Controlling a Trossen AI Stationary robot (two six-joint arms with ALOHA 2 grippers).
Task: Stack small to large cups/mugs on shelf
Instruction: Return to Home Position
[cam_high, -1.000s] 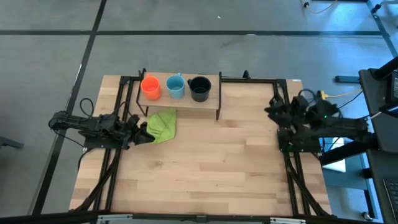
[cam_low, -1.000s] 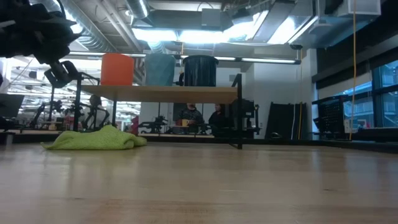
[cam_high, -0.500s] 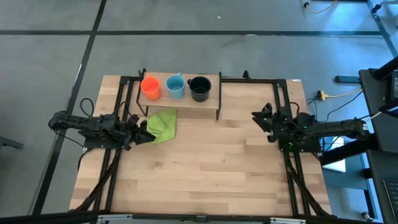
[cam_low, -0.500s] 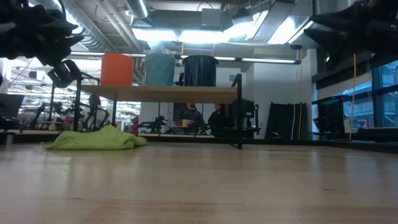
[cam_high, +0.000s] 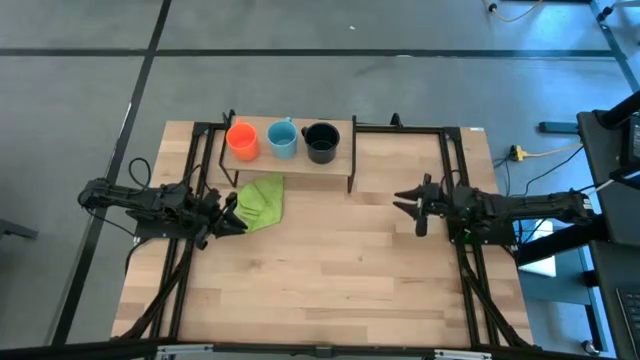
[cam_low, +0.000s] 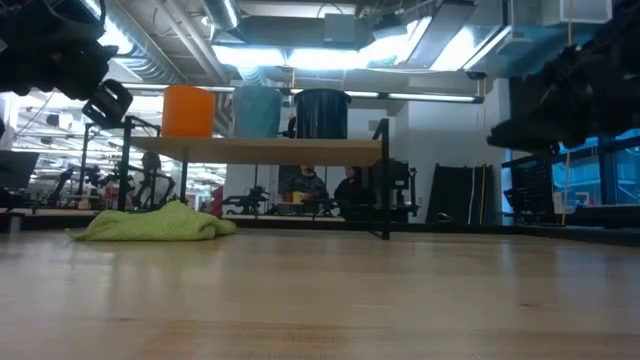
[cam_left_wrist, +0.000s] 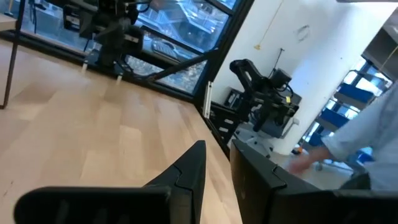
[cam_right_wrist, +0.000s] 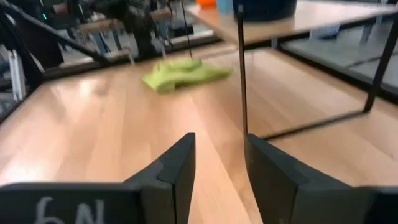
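Three mugs stand side by side on the shelf board (cam_high: 295, 168): orange (cam_high: 242, 140), light blue (cam_high: 283, 138) and black (cam_high: 320, 142). In the low view the orange (cam_low: 188, 111), blue (cam_low: 258, 112) and black (cam_low: 321, 113) mugs rest by their bases on the board (cam_low: 260, 148). My left gripper (cam_high: 232, 220) is open and empty next to the green cloth (cam_high: 262, 200), at the table's left. My right gripper (cam_high: 408, 203) is open and empty over the table's right half, pointing toward the shelf; its wrist view (cam_right_wrist: 219, 149) shows the shelf leg (cam_right_wrist: 241, 74) ahead.
The green cloth (cam_low: 155, 223) lies crumpled on the tabletop in front of the shelf's left end. Black frame rails (cam_high: 455, 170) run along the table's left and right sides. A person's sleeve (cam_left_wrist: 367, 134) and hand show beyond the table in the left wrist view.
My right gripper has swung from the table's right edge toward the table's middle and turned to point at the shelf. My left gripper has turned a little beside the green cloth. The mugs and cloth have stayed where they were.
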